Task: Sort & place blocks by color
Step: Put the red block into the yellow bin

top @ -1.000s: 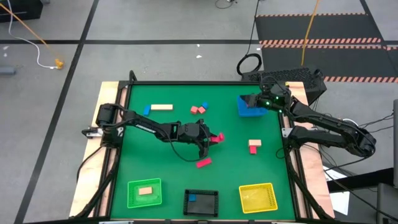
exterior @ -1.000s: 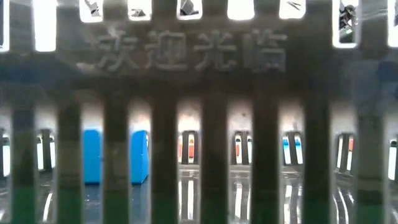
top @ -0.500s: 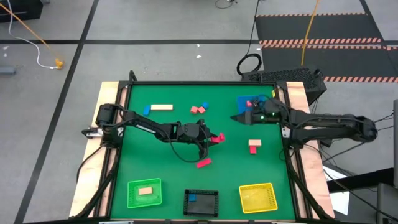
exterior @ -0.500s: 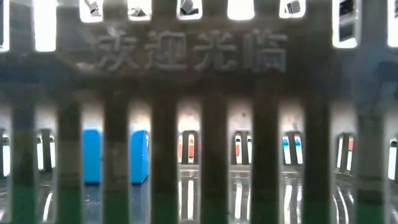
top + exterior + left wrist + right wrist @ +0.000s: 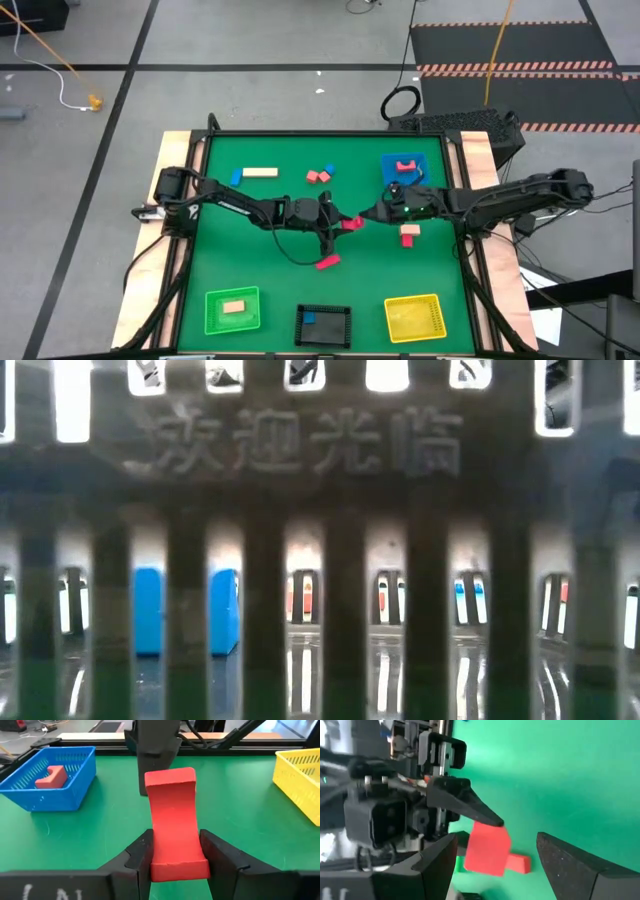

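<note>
My left gripper (image 5: 343,222) is at the table's middle, shut on a red curved block (image 5: 172,815), which also shows in the high view (image 5: 351,222). My right gripper (image 5: 368,215) is open and points at that block from the right. Its fingers (image 5: 440,865) stand on either side of the block's free end (image 5: 487,847) without touching. One red block (image 5: 405,165) lies in the blue tray (image 5: 420,180). Other blocks lie flat on the green surface: red (image 5: 327,262), red on tan (image 5: 408,235), red and blue (image 5: 320,175), a tan bar (image 5: 260,172) and blue (image 5: 236,178). My left gripper pinches the red block's near end (image 5: 177,862) between its two fingers (image 5: 142,852). It comes in level from the table's left, with the fingers along the block. The block sticks out forward past the fingertips toward the right gripper and seems lifted off the green surface.
Along the near edge stand a green tray (image 5: 215,322) holding a tan block, a black tray (image 5: 340,335) holding a blue block, and a yellow tray (image 5: 425,325). The black tray's slotted wall (image 5: 340,560) fills the low view. Both arms meet at the table's middle.
My right gripper has left the blue tray at the far right and swept toward the table's middle, down to the red block that my left gripper holds. A red block now shows lying in the blue tray. The left arm has kept still.
</note>
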You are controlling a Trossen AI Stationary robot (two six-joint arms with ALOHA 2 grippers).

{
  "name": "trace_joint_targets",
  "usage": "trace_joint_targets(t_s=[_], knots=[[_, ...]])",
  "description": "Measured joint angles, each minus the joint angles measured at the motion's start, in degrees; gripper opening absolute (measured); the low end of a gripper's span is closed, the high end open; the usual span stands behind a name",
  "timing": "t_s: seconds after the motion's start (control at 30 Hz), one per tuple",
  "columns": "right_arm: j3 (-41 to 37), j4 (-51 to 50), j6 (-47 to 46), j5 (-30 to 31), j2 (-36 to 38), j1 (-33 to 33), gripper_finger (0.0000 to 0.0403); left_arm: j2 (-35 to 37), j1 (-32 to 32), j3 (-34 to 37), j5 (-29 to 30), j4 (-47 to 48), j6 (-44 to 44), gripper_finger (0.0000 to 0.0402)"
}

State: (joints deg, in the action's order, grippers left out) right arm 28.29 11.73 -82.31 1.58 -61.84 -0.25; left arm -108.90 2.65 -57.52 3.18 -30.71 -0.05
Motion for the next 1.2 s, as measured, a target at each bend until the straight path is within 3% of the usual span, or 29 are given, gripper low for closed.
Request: trace_joint_targets(t_s=[0.17, 0.37, 1.2], knots=[[0.0, 5.4, -7.1, 0.2, -2.6, 0.0, 0.0265, 0.0, -0.1, 0.0, 0.0, -0.6, 0.1, 0.0135], [0.0, 9.2, -8.6, 0.2, -5.0, 0.0, 0.0265, 0.0, -0.1, 0.0, 3.2, -0.9, 1.9, 0.014], [0.0, 8.9, -0.6, 0.8, -5.5, -0.1, 0.0264, 0.0, -0.5, 0.0, 3.5, -0.9, 4.3, 0.0144]])
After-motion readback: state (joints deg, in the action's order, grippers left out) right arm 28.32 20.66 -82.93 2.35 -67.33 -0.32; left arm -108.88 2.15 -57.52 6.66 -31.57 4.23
